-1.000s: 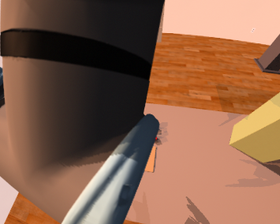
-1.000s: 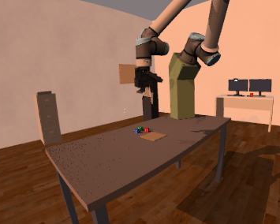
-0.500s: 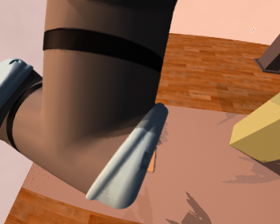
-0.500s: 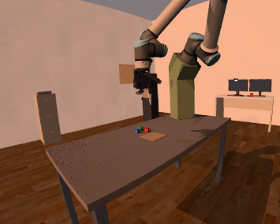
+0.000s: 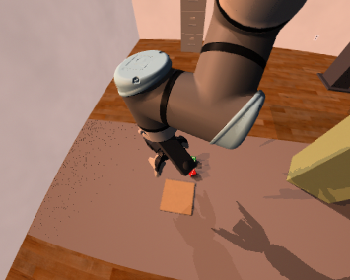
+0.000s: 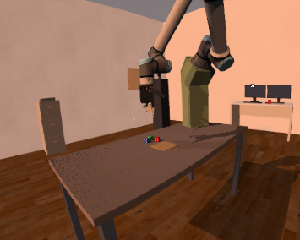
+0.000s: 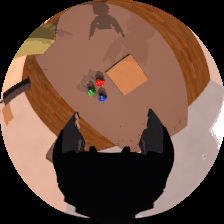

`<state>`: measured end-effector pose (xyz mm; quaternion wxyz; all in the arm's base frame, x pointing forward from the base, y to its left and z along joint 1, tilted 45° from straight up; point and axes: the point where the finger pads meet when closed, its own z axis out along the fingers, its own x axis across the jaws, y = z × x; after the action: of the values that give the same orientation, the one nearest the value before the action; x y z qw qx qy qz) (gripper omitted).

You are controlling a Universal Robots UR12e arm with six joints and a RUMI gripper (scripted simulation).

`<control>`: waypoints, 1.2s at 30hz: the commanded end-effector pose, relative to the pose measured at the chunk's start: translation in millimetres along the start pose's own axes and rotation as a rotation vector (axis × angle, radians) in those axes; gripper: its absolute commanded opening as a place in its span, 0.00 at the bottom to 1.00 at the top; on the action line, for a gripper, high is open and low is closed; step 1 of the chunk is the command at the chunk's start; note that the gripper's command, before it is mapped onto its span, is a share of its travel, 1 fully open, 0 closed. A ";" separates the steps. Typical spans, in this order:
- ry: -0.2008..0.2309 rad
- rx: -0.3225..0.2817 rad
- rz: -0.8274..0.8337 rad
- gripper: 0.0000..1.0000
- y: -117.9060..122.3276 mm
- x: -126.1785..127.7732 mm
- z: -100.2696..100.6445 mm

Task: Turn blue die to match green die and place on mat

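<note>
The blue die (image 6: 146, 140) (image 7: 102, 98) lies on the table, off the mat; in the top view it is hidden by the gripper. The green die (image 5: 193, 159) (image 6: 150, 138) (image 7: 91, 92) and the red die (image 5: 192, 173) (image 6: 157, 139) (image 7: 100, 82) lie close beside it. The numbers on top are too small to read. The square orange-brown mat (image 5: 177, 197) (image 6: 164, 146) (image 7: 126, 75) lies just beside the dice, with no die on it. My gripper (image 6: 148, 108) (image 7: 112, 110) is open and empty, high above the table near the dice.
The table (image 5: 111, 197) (image 6: 117, 169) (image 7: 160, 95) bears the dice and mat. A yellow-green robot pedestal (image 5: 328, 173) (image 6: 195, 101) stands at the table's edge. A cabinet (image 6: 51, 127) and a desk with monitors (image 6: 262, 106) stand away from the table.
</note>
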<state>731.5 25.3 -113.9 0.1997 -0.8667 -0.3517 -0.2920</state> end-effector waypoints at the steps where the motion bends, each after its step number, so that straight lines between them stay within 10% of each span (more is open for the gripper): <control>1: 0.037 -0.007 0.081 1.00 -1.3 -63.8 29.5; 12: 0.070 -0.007 0.159 1.00 -17.6 -115.4 50.0; 36: 0.071 -0.006 0.162 1.00 -18.1 -116.3 60.6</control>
<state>669.3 9.3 -226.4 0.2325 -0.8820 -0.2724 -0.3063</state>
